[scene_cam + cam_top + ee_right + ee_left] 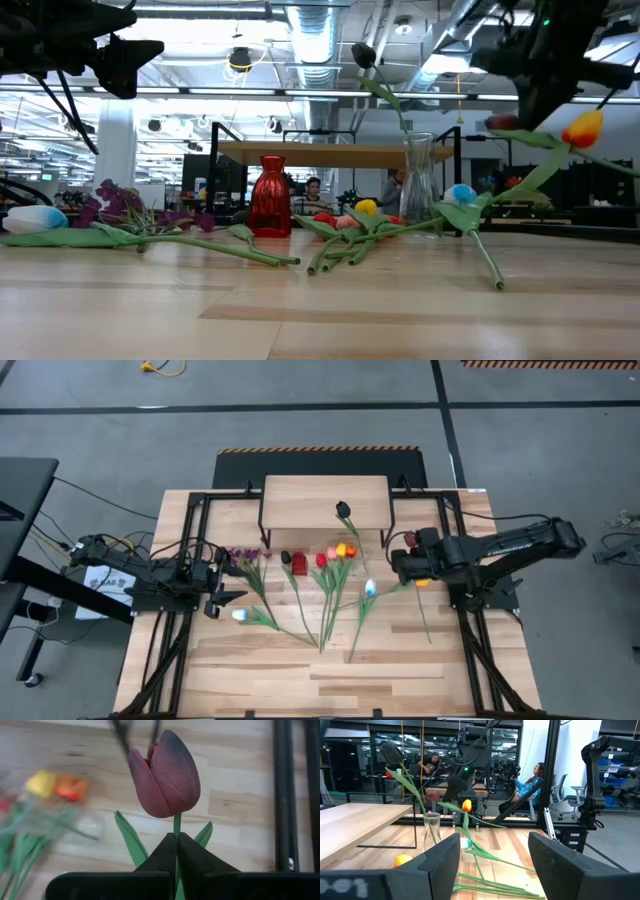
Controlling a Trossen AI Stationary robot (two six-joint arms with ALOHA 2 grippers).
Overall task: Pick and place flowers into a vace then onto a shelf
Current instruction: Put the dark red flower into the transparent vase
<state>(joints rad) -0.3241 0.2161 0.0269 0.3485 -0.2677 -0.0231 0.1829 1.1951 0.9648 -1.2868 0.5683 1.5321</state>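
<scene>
At the back of our bench (330, 670) stands the shelf (325, 503). Our right gripper (176, 851) has its fingers clamped on a dark red tulip (165, 775), bloom just beyond the tips; the left gripper (492, 857) waits with fingers apart. We should carry it slowly, stem down, into the glass vase (418, 185).

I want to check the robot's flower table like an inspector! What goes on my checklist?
Surface: plank table, light wood.
Job's things: shelf at the back; glass vase holding one dark tulip; loose flowers lying mid-table; red vase standing upright.
Clutter: nothing seen.
End effectors: left end effector open, beside the purple blossoms; right end effector shut on the dark red tulip by its stem.
Cables: wires on the left arm.
Surroundings: seated people beyond the table.
</scene>
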